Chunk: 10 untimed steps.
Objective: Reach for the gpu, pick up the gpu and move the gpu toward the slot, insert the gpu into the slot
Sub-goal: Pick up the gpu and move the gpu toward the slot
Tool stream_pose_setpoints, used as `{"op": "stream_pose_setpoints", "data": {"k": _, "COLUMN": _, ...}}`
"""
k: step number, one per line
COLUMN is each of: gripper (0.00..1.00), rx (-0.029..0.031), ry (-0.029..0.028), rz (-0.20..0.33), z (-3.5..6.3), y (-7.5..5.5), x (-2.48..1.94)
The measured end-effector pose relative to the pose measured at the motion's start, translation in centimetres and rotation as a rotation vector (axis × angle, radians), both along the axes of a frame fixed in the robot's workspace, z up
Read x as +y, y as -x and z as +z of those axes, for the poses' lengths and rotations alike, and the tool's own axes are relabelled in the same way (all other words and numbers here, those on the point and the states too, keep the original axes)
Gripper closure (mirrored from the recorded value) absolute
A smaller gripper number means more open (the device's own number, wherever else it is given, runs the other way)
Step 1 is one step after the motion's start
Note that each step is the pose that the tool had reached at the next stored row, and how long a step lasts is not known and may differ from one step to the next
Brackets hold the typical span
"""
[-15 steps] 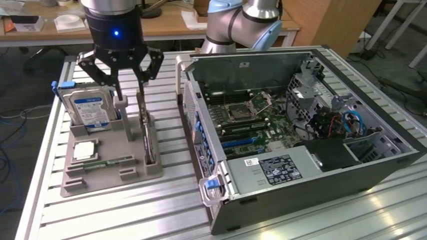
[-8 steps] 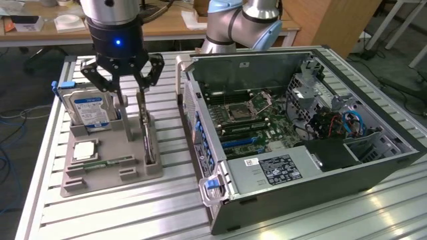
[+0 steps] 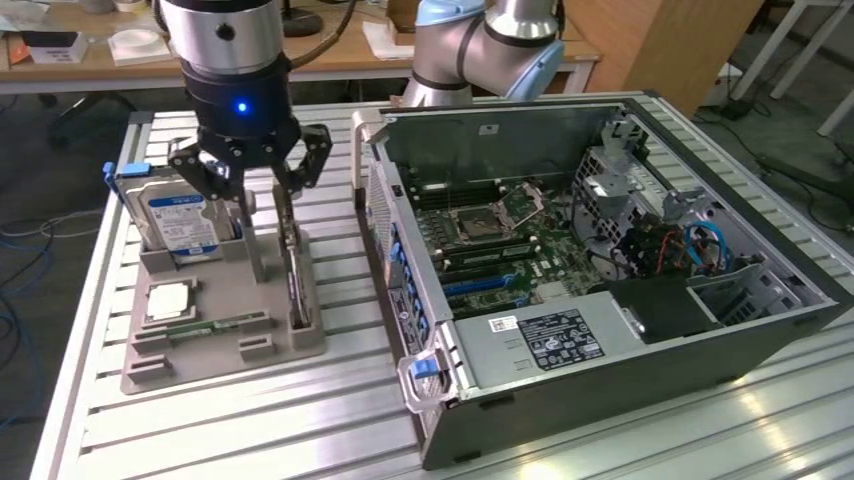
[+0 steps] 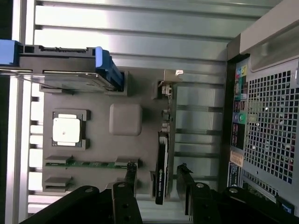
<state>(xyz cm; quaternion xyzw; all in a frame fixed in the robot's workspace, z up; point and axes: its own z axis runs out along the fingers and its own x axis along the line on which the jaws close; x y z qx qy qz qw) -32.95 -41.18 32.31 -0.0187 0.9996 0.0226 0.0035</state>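
Observation:
The gpu [image 3: 295,272] is a thin dark card standing on edge in a grey holder [image 3: 220,362] on the exterior view's left. Its pale bracket [image 4: 168,86] is at the far end in the wrist view. My gripper [image 3: 267,215] hangs just over the card, open. In the wrist view the gpu [image 4: 161,163] runs between the gripper [image 4: 158,170] fingers [image 4: 128,186], one on each side, with a gap on both sides. Nothing is held. The blue slot [image 3: 478,284] lies on the motherboard inside the open computer case [image 3: 747,330].
The holder also carries a silver hard drive [image 3: 180,218] with a blue label, a square processor chip [image 3: 168,300] and a green memory stick [image 3: 216,326]. The case's perforated back wall [image 4: 273,135] stands close beside the holder. Everything rests on a slatted metal table [image 3: 267,430].

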Motion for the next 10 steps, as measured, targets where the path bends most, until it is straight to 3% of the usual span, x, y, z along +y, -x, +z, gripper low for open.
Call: {"op": "stream_pose_setpoints", "data": {"k": 10, "gripper": 0.53, "rx": -0.0001, "ry": -0.0001, "rz": 0.0, "z": -1.59, "y": -0.6, "x": -0.27}}
